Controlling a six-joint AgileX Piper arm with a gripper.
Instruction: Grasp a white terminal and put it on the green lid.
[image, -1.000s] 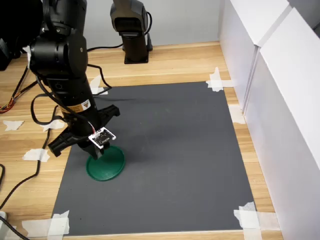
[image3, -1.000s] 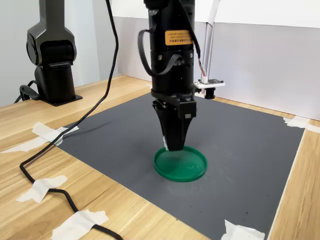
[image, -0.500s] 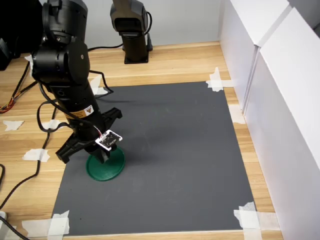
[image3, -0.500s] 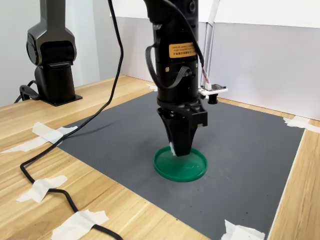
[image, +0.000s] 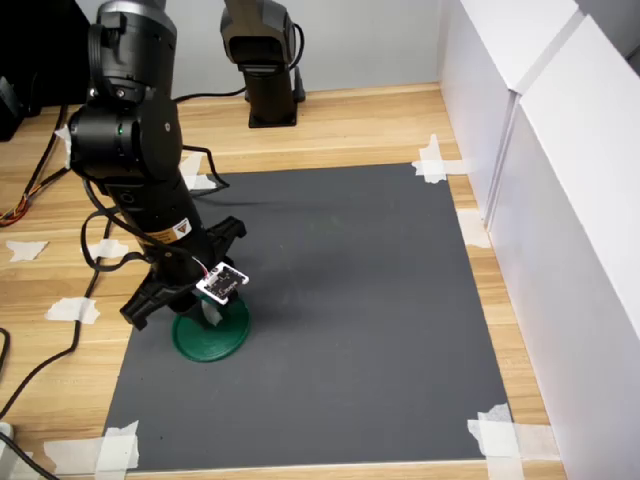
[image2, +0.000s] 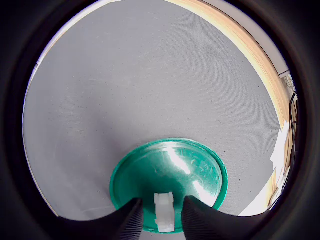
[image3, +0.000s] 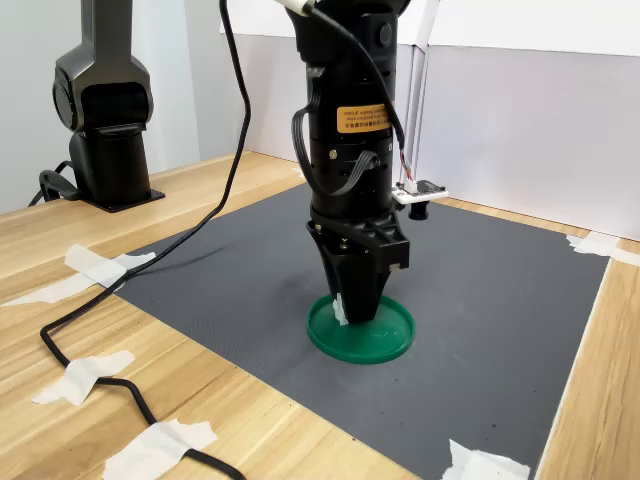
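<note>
Green lid (image2: 192, 170): flat round dark-green disc with a slightly raised rim and a glossy inside, lying flat. White terminal (image2: 164, 212): tiny boxy white plastic piece, standing upright over the lid's inner surface near its rim; contact with the lid not clear. Seen in the second exterior view as a white sliver (image3: 340, 309) above the lid (image3: 385, 340).

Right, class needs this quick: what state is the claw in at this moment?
Claw: partly open around the white terminal over the green lid; whether the fingers touch it cannot be told.
</note>
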